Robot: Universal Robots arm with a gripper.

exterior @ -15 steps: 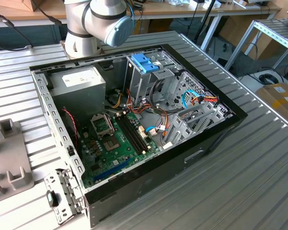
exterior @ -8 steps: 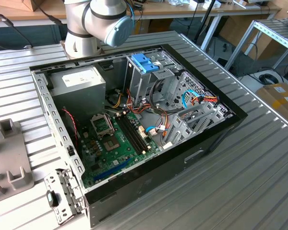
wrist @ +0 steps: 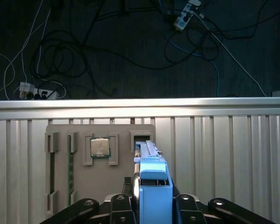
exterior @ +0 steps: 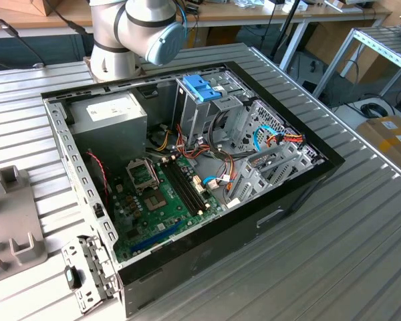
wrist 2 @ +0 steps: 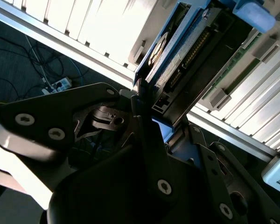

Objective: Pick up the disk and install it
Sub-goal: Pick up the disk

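Open computer case (exterior: 287, 194) lying on a slatted metal table (exterior: 334, 254), exterior view. The case contains a grey power supply (exterior: 110, 114) at its far left corner, as the exterior view's left goes, a green motherboard (exterior: 160, 200) on its floor nearer the camera, and a metal drive cage topped by a blue latch (exterior: 202, 87) at the far side, with bundled wires running to the exterior view's right. A grey fixture tray (exterior: 13, 221) lies on the table close beside the case, at the exterior view's left edge. The arm (exterior: 134, 33) rises beyond the far wall of the case.

The first wrist view looks down on the tray (wrist: 123, 154) and shows its contents: a square processor chip (wrist: 100, 148) seated in one pocket and a green memory stick (wrist: 70, 168) standing edgewise in a narrow slot. Beyond the table edge lie floor cables (wrist: 84, 51) and a power strip (wrist: 35, 91).

The gripper (wrist: 154, 196) is closed narrowly on the disk (wrist: 151, 172), one black finger (wrist: 122, 201) against each side of its light-blue carrier rail. The disk stands on edge over the tray, its far end at the pocket just beside the chip; whether it sits in that pocket cannot be told.

The second wrist view shows the disk (wrist 2: 177, 56) from the side, with its dark body and connector edge inside the rail, projecting from the gripper (wrist 2: 147, 116) toward the tray.
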